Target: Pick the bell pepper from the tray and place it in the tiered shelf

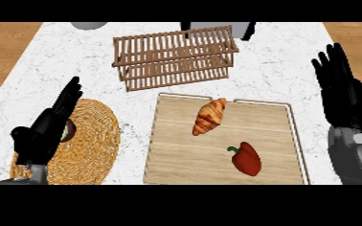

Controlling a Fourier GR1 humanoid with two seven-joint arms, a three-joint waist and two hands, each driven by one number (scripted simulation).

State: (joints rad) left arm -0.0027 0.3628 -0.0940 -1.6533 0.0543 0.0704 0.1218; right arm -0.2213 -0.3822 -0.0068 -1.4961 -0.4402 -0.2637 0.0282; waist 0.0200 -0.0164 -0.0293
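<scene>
Bell pepper on tray atop marble counter.

Red bell pepper lying on wooden tray, slatted tiered shelf beyond

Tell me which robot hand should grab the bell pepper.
Right. The bell pepper lies in the tray's right half, nearer the right robot hand; the left robot hand is over the woven mat.
</scene>
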